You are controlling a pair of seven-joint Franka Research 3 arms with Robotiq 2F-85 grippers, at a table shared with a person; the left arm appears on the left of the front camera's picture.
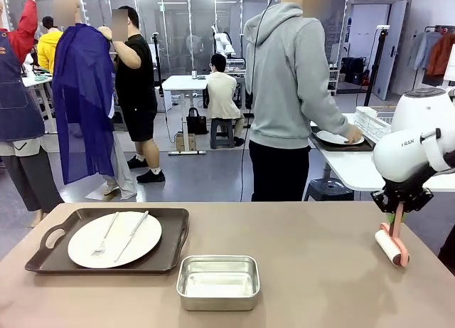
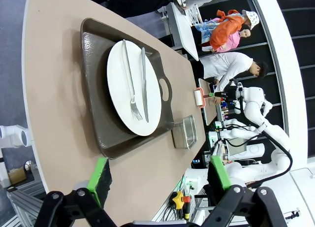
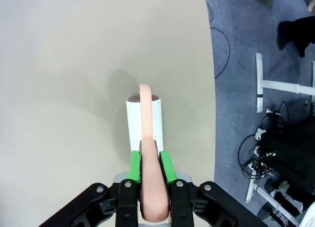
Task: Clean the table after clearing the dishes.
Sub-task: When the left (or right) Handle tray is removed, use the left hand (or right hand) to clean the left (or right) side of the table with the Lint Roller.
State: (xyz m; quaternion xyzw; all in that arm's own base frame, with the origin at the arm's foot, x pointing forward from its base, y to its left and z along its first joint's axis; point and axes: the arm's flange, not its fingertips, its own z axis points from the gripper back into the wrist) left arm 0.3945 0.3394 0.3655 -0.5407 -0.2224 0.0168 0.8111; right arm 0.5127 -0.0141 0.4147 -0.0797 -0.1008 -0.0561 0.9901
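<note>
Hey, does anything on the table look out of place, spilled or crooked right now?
Nothing spilled or damaged. One oddity: the tray with a plate and cutlery sits on the table's left side, uncleared, while the right gripper holds the lint roller down at the right edge.

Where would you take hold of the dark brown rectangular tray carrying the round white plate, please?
Probably at the handle slot in the short end of the dark brown rectangular tray, coming from above: one of the jaws through the slot, one outside the raised rim. The round white plate fills the middle.
</note>
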